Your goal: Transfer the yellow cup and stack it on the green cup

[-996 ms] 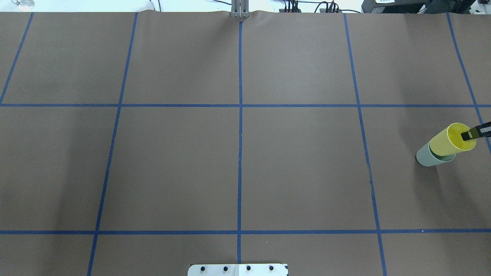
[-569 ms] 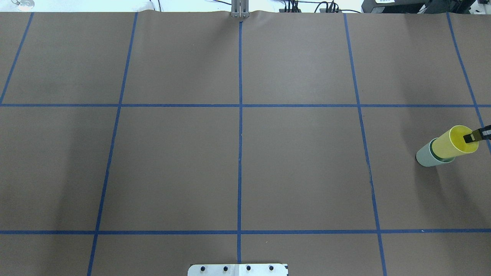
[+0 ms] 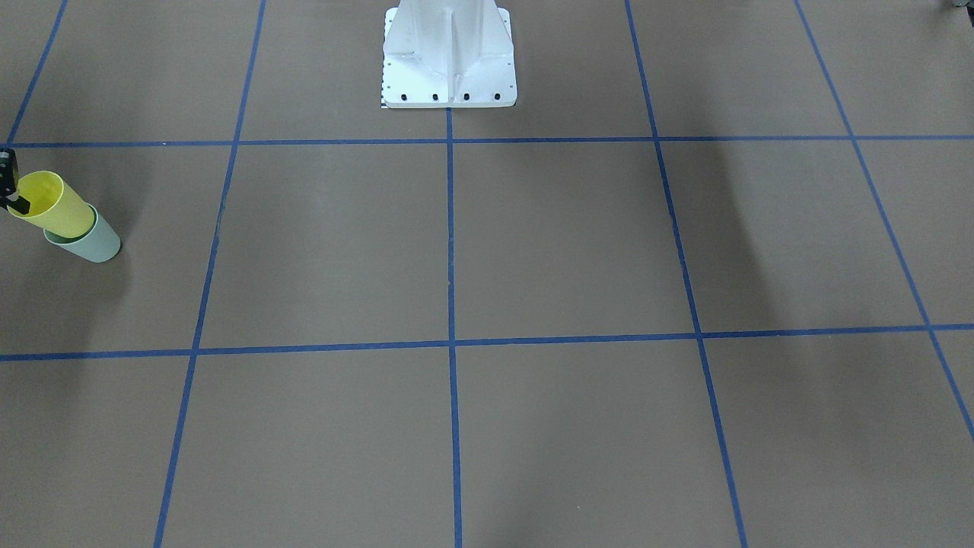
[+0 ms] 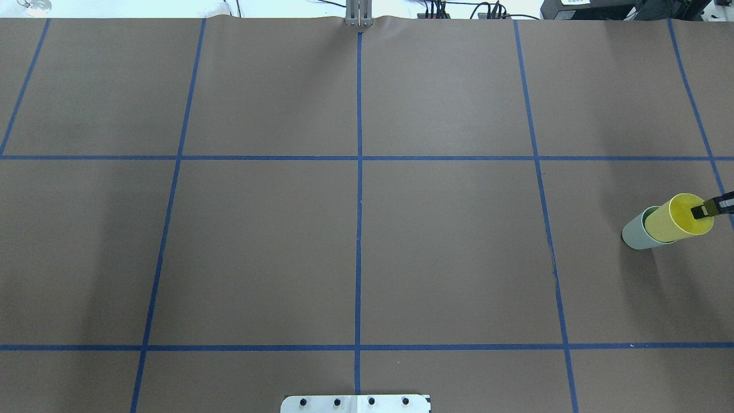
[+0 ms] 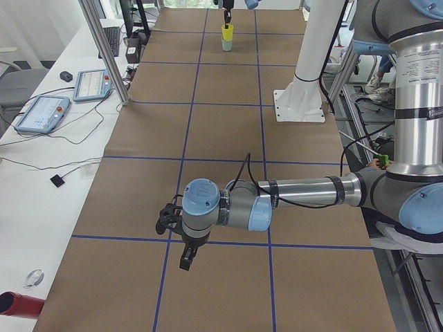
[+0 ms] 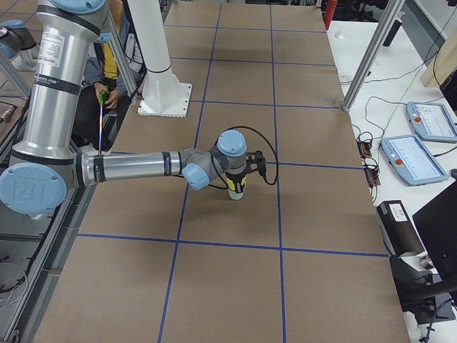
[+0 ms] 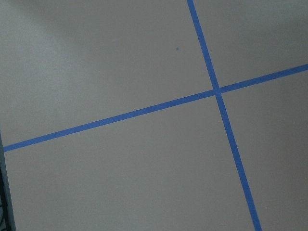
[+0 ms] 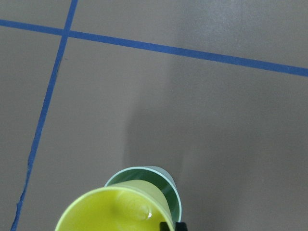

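The yellow cup (image 4: 676, 219) sits tilted, its base partly inside the pale green cup (image 4: 632, 234), which stands at the table's right edge. My right gripper (image 4: 704, 210) is shut on the yellow cup's rim, one finger inside and one outside. In the front-facing view the yellow cup (image 3: 50, 204) leans out of the green cup (image 3: 96, 243) at the far left. The right wrist view looks into the yellow cup (image 8: 110, 211) with the green rim (image 8: 166, 185) behind it. My left gripper (image 5: 184, 259) hangs over bare table far from the cups; I cannot tell if it is open.
The brown table has a grid of blue tape lines (image 4: 359, 172). The robot's white base plate (image 3: 449, 68) stands at mid table. Tablets (image 5: 41, 114) and cables lie on the side bench. The cups stand close to the table's right edge.
My right gripper has moved the yellow cup only slightly. The green cup has not moved.
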Robot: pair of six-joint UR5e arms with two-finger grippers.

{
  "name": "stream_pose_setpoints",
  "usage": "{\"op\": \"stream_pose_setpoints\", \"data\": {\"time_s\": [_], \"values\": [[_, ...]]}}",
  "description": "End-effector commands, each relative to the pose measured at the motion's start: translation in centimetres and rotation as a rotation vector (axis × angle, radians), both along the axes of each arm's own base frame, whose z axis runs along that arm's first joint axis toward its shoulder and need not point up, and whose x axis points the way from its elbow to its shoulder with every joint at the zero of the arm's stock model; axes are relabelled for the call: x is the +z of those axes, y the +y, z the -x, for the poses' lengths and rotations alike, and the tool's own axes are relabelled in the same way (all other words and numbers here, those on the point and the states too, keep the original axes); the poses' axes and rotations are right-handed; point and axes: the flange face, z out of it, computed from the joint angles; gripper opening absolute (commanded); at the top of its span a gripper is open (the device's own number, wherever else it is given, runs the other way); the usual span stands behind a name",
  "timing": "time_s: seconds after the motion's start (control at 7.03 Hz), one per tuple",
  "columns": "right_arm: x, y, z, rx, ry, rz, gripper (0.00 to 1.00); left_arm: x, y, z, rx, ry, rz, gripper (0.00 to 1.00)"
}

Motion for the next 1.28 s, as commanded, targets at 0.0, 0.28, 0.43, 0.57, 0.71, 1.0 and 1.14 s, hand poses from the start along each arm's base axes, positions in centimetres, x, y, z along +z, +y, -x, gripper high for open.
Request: {"op": "stream_pose_setpoints", "data": {"time_s": [0.0,0.28,0.43,0.57,0.71,1.0,1.14], "values": [[-0.2,-0.2,0.3,-0.006,-0.002,-0.009,1.0,0.1,0.0,0.0,0.0,0.0,0.001,1.0],[-0.6,-0.8,0.5,-0.005,-0.001,-0.016,1.0,0.1,0.0,0.0,0.0,0.0,0.002,1.0],[-0.1,-1.9,-0.7,0.02,0.016,-0.002,1.0,0.1,0.0,0.0,0.002,0.0,0.001,1.0],[0.3,-2.8,-2.7,0.03,0.047,-0.005,1.0,0.2,0.1,0.0,0.002,0.0,0.006,1.0],[1.2,-3.3,-6.4,0.021,0.093,-0.015,1.0,0.4,0.1,0.0,0.001,-0.001,0.012,1.0],[2.9,-3.8,-14.4,0.0,0.159,0.022,0.99,0.9,0.3,0.1,0.0,-0.001,0.023,1.0],[2.8,-3.7,-18.5,0.049,0.167,0.092,1.0,1.7,0.9,0.0,0.001,-0.003,0.04,1.0]]}}
